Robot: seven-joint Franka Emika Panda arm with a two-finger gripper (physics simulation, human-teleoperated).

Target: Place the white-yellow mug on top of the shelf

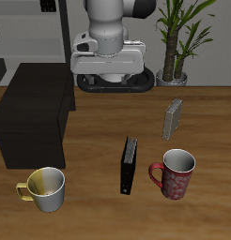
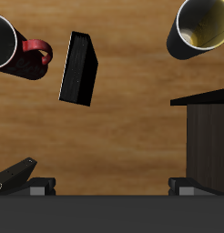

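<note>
The white-yellow mug stands upright near the table's front edge, its yellow handle pointing away from the black book. In the wrist view the white-yellow mug shows its yellow inside. The shelf, a low near-black cabinet with a flat bare top, stands just behind the mug. In the wrist view, a corner of the shelf shows. My gripper hangs high above the table's back middle, far from the mug. In its own view the gripper is open, its fingers wide apart with nothing between them.
A thin black book stands on edge at mid-table. A red patterned mug sits beside it. A small grey box stands farther back. A potted plant is at the back.
</note>
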